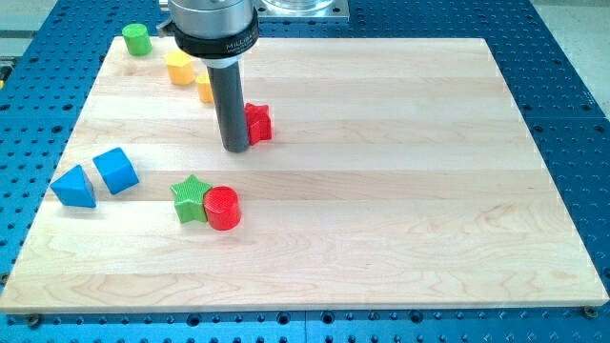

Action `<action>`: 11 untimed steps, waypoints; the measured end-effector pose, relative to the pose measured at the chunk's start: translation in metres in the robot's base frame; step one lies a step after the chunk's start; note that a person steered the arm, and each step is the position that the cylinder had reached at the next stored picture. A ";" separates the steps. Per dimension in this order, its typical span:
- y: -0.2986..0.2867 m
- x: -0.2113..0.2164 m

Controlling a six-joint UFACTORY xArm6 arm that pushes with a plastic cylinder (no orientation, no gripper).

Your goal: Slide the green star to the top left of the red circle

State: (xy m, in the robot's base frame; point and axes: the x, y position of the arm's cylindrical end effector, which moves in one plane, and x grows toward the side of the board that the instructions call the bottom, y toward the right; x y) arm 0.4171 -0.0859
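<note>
The green star (pixel 191 198) lies on the wooden board, touching the left side of the red circle (pixel 223 208), level with it or slightly higher. My tip (pixel 235 149) stands above and a little to the right of both, about a block's width from the star. It is right beside the left edge of a red star-like block (pixel 258 123).
A blue cube (pixel 116 170) and a blue triangle (pixel 73 186) lie at the view's left. A green cylinder (pixel 136 39) sits at the top left corner. Two yellow blocks (pixel 179 67) (pixel 205 88) lie behind the rod. The board (pixel 381 191) sits on a blue perforated table.
</note>
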 end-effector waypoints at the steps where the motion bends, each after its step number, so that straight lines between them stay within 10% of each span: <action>1: 0.002 -0.005; 8: -0.062 0.121; 11: -0.004 0.088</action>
